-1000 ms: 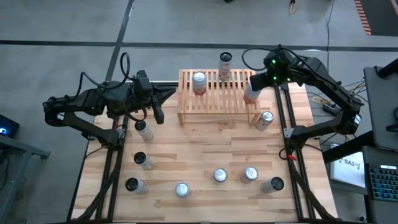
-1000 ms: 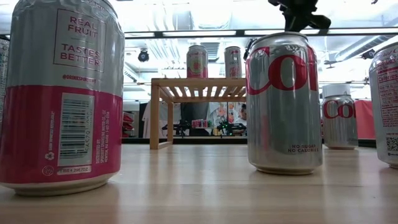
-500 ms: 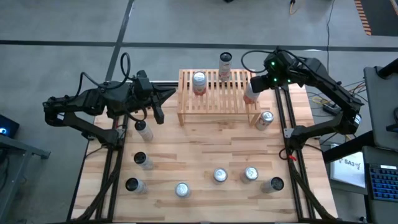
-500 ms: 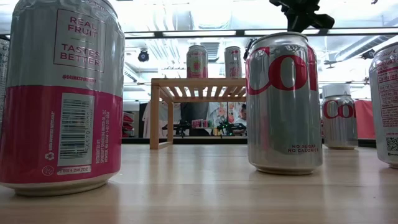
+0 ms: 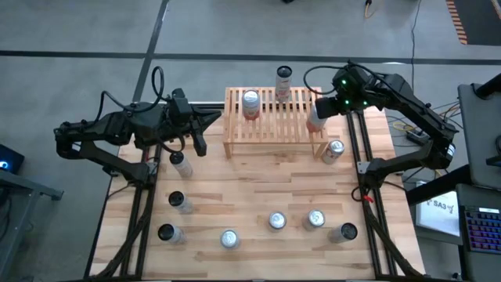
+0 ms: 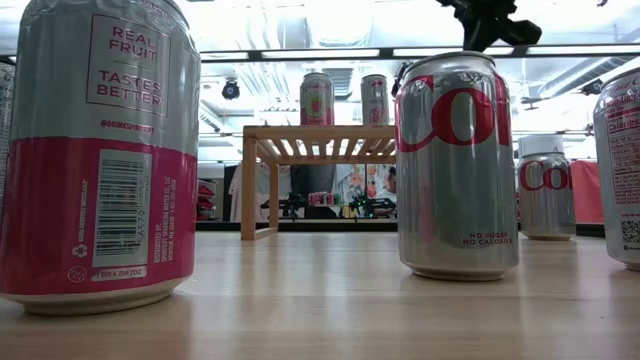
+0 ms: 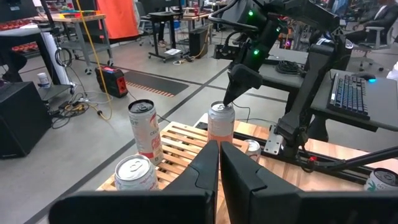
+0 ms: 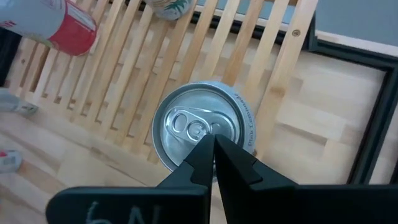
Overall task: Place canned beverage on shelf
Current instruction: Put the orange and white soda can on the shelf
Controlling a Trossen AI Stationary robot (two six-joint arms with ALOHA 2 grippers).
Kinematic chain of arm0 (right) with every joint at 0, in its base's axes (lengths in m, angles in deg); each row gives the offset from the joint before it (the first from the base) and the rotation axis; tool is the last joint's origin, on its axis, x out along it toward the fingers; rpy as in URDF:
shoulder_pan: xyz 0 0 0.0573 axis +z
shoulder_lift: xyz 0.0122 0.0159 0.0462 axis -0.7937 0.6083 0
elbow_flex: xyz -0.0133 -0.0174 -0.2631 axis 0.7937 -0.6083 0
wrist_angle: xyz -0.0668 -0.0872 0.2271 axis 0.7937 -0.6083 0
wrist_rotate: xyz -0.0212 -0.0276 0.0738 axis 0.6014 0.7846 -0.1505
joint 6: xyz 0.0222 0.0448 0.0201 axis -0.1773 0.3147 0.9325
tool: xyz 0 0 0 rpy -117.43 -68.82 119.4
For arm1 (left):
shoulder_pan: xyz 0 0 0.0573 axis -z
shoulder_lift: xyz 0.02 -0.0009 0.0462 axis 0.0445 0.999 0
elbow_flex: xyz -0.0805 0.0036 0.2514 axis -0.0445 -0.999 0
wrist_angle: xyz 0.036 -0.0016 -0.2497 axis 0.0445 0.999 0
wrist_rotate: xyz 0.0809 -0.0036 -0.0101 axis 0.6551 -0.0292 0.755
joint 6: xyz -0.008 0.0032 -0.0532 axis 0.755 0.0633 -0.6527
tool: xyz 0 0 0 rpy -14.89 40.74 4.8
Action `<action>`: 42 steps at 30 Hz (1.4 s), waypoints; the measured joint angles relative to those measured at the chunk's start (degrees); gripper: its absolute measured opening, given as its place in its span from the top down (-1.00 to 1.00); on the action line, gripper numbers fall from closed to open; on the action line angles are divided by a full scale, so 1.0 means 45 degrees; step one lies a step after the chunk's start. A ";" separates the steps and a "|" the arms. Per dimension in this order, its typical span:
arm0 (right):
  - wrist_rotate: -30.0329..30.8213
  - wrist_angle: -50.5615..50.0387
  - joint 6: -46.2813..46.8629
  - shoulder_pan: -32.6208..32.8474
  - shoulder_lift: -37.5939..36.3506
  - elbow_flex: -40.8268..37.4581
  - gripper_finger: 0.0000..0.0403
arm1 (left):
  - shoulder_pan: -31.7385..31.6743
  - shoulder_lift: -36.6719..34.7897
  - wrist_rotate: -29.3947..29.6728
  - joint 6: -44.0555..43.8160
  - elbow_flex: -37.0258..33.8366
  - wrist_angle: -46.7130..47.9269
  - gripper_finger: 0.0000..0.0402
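Note:
The wooden slatted shelf [image 5: 274, 125] stands at the table's far side. Three cans stand upright on it: one at the left middle [image 5: 250, 103], one at the far edge [image 5: 283, 78], and a pinkish one at the right end [image 5: 315, 117]. My right gripper [image 8: 213, 140] is shut and slants down, its tips right over that can's silver top [image 8: 193, 127]. The left wrist view shows its tips [image 7: 226, 99] at the can's top rim. My left gripper [image 5: 216, 118] is shut and hovers just left of the shelf, holding nothing. My right gripper has its shut fingertips [image 7: 227, 96] at the top of the can at the shelf's right end [image 7: 221, 109], coming slanting from above. I cannot tell whether they touch the lid or stand just over it. The can stands upright on the slats.
Several more cans stand about the table: one beside the shelf's right leg [image 5: 334, 150], three down the left side [image 5: 180, 163], and a row near the front edge [image 5: 276, 221]. Bare wood lies in the table's middle. Dark frame rails run along both table sides.
My right gripper has tipped a little further downward over the can at the shelf's right end, staying shut. The can and the other cans stand where they were.

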 joint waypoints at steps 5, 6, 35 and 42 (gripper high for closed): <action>-0.0557 -0.0017 0.0588 0.0028 -0.0015 0.0000 0.95 | -0.0004 0.0004 0.0000 0.0005 0.0000 0.0000 1.00; -0.0618 -0.0016 0.0675 0.0029 -0.0020 0.0000 0.95 | -0.0004 0.0003 0.0000 0.0005 0.0000 0.0000 1.00; -0.0323 -0.0909 -0.0005 0.0197 0.0015 0.0321 0.95 | 0.0001 0.0004 0.0000 0.0010 0.0000 -0.0005 1.00; -0.0305 -0.0935 0.0037 0.0330 0.0015 0.0321 0.95 | -0.0003 0.0004 0.0000 0.0010 0.0000 -0.0006 1.00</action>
